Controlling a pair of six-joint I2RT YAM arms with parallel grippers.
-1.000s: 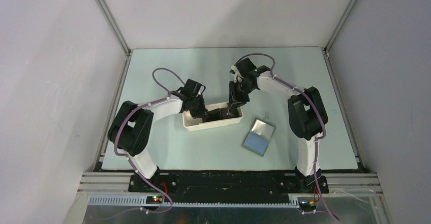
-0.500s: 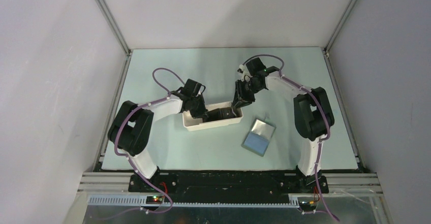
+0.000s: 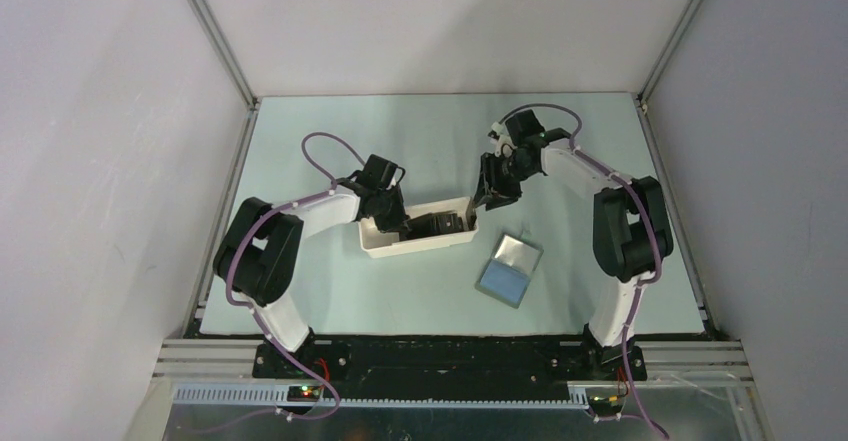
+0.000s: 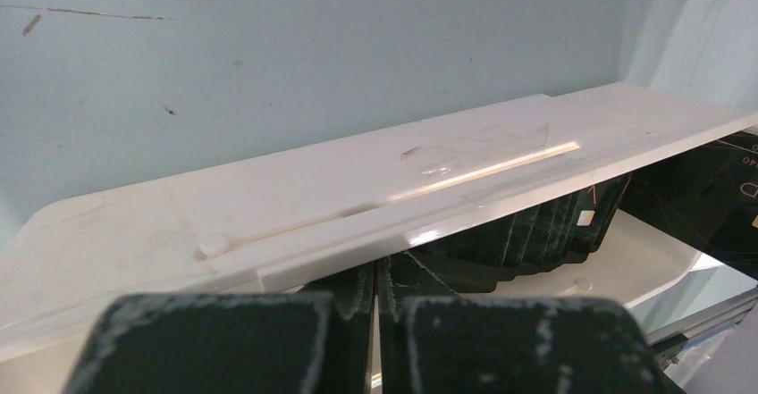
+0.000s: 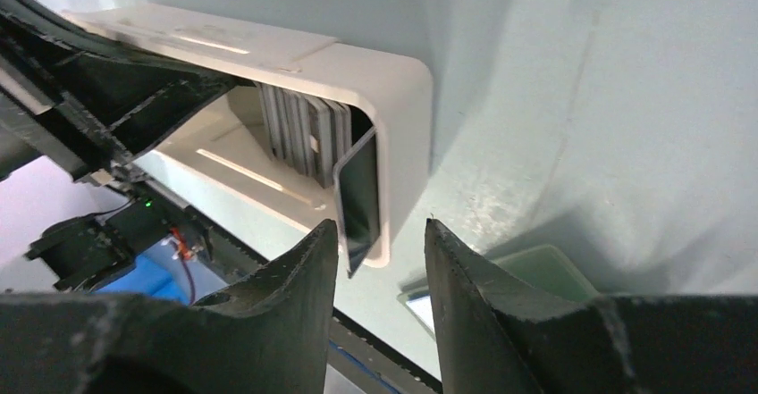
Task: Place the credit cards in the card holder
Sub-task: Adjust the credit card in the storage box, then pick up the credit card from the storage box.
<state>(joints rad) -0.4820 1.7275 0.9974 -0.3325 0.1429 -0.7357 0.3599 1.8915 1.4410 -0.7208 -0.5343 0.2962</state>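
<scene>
While its fingers are standing apart with nothing between them, the right gripper (image 5: 382, 233) is hovering just beside the right end of the tray (image 5: 402, 99). Through the gap between its fingers, the wrist view is showing that end of the tray. A row of cards (image 5: 308, 135) is standing on edge there, packed side by side. One dark card (image 5: 362, 197) is leaning against the end wall and rising past the rim.

Over in the tray's left half, the left gripper (image 4: 375, 309) is reaching down inside with its fingers pressed together. Dark cards are fanning out right ahead of its tips. Whether one of them is pinched I cannot tell.

Nearer the arm bases, the card holder (image 3: 509, 269) is lying open on the table (image 3: 400, 291). Its blue-grey inside is facing up, and it is sitting apart from the tray and both grippers.
</scene>
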